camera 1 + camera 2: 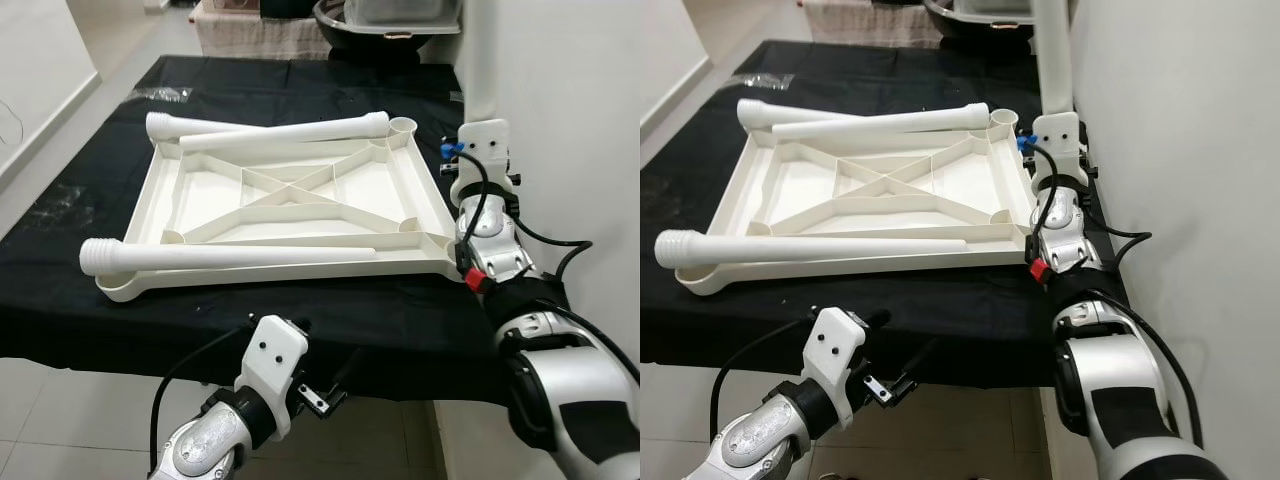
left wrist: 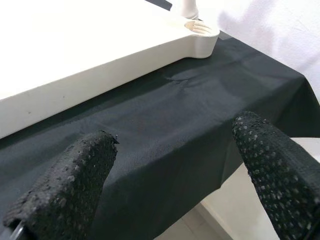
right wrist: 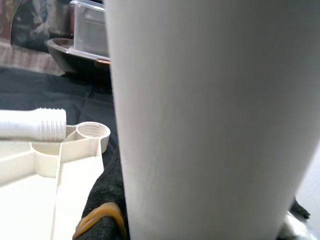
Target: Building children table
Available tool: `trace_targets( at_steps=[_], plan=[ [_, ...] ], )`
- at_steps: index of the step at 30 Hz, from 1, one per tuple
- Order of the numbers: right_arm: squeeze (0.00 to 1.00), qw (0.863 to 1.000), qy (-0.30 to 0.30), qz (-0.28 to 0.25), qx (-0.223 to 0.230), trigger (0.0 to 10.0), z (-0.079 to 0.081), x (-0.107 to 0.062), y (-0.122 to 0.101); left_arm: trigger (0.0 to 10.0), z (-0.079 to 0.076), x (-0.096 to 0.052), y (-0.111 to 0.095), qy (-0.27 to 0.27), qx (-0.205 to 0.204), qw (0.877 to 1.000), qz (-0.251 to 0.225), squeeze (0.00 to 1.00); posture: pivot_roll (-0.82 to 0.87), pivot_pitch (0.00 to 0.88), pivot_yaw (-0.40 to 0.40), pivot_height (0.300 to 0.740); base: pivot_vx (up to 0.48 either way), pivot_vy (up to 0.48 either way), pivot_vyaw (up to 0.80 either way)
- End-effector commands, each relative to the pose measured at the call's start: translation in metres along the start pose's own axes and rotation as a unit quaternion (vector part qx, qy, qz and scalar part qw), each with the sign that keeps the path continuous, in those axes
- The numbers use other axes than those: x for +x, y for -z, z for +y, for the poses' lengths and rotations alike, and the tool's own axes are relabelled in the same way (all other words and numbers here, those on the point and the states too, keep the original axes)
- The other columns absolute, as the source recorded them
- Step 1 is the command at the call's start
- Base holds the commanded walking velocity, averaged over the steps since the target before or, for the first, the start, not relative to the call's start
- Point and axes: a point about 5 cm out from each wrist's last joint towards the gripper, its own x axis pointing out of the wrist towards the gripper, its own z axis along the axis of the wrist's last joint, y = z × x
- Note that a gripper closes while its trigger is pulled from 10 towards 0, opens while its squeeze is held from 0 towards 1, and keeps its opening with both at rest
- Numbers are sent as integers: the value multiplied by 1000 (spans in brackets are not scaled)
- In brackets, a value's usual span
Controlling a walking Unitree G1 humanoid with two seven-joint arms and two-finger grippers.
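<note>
Left eye view | white tabletop upside-down | ribbed underside up

A black cloth drapes the work surface, its near edge hanging over pale floor tiles. At the far end sits a dark round bowl with a clear plastic lidded box on it, beside a patterned fabric. A white wall runs along the right.

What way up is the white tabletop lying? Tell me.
Upside down: the tabletop lies flat on the black cloth with its crossed ribs and corner leg sockets facing up. Three loose legs rest across it.
</note>
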Motion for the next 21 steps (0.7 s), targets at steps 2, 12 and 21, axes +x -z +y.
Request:
trace_targets(
  at_steps=[2, 12, 21],
  plan=[
    [0, 998, 2, 51, 22, 0, 4, -6, 20, 10000, 0, -1, 2, -4, 2, 1000, 8, 0, 106, 228, -28, 740, 0, 0, 0],
    [0, 980, -66, 89, 167, 0, 57, -30, 6, 10000, 3, 9, 8, -2, 6, 1000, 15, 0, 75, 182, -24, 740, 0, 0, 0],
    [0, 950, -174, 62, 253, 0, 119, -76, -34, 10000, 8, 10, 9, -19, -2, 1000, 11, 0, 64, 172, -33, 740, 0, 0, 0]
  ],
)
